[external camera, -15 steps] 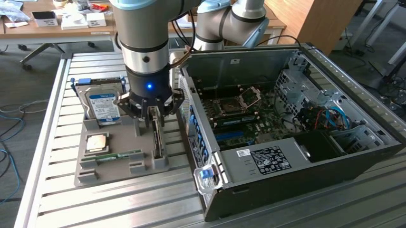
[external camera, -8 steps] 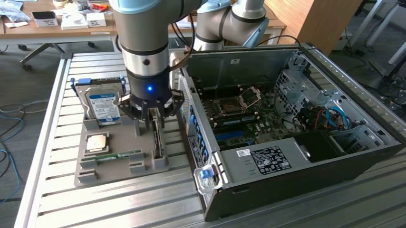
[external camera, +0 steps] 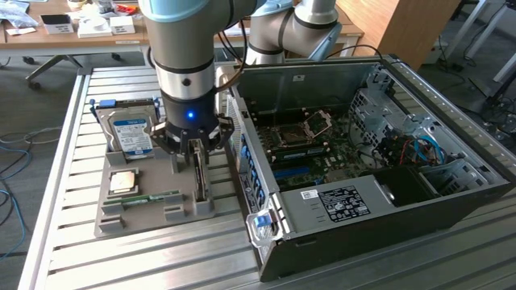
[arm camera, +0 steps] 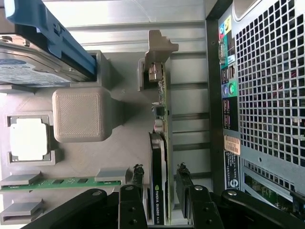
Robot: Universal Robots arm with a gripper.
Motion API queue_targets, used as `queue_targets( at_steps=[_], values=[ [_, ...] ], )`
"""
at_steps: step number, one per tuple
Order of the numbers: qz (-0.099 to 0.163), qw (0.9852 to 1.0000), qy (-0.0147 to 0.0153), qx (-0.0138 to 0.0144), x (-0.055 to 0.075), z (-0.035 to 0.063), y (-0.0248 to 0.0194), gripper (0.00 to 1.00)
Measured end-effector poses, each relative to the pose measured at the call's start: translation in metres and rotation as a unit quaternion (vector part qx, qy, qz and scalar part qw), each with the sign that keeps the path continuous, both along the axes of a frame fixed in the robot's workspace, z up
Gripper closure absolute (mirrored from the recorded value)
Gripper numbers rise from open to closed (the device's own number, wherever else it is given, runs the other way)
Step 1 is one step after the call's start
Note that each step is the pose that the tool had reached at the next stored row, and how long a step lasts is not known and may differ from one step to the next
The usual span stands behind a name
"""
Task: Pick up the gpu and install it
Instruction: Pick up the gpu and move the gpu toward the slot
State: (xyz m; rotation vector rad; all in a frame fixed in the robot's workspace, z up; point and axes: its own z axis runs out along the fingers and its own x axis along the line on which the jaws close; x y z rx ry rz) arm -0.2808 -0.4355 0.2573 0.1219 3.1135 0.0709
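**Fig.** Grey robot arm above a slatted aluminium table; its black two-fingered gripper hangs point-down over a grey moulded plastic holder tray, at about nine o'clock from the centre of the exterior view; the gpu, a thin dark rectangular card with a black face and a silvery metal end bracket, stands on its long edge in a slot along the tray's three o'clock side; the claw is part-way open and straddles the card, one of its fingers on each face; a narrow strip of background shows between each finger and the card, so nothing is gripped; the card sits in its slot, not lifted. On the same tray: a silver hard drive with a blue-white label, upright at eleven o'clock from the card; a square silvery processor chip, flat at nine o'clock; a narrow green RAM stick at eight o'clock. An open black computer case lies at three o'clock, just beside the tray, its green motherboard exposed.
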Motion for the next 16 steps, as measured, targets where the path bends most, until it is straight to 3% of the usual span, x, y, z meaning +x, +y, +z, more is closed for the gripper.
queue_targets(
  at_steps=[16],
  values=[
    [0.000,1.0000,-0.0001,0.0000,0.0000,-0.0038,0.0000,0.58]
  ],
)
